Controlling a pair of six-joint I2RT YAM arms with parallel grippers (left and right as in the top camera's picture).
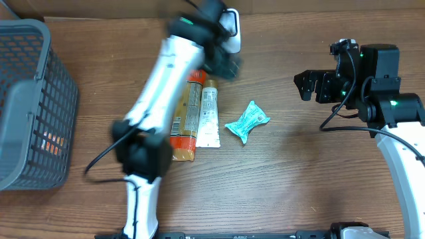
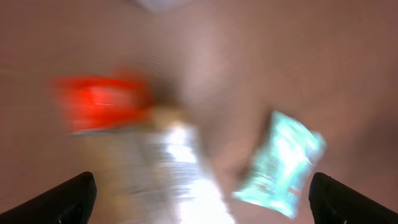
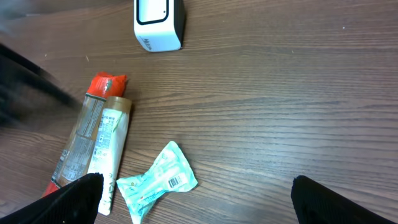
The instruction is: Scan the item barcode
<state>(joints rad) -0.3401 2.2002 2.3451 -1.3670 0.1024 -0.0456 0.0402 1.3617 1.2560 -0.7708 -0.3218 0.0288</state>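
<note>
Tube [image 1: 208, 114], white with a tan cap, lies on the table [image 1: 299, 172] near the scanner [image 3: 158, 22], its long axis and cap pointing toward it. Left fingers [image 2: 68, 199] and right fingers [image 3: 74, 199] spread wide, empty.

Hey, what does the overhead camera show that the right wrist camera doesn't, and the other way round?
Only overhead: the grey plastic mesh basket at the table's left edge. Only right wrist: what looks like a barcode label on the crinkled teal plastic packet. Both: that packet, the white boxy scanner, the white squeeze tube and the long orange-ended wrapper lying beside it.
</note>
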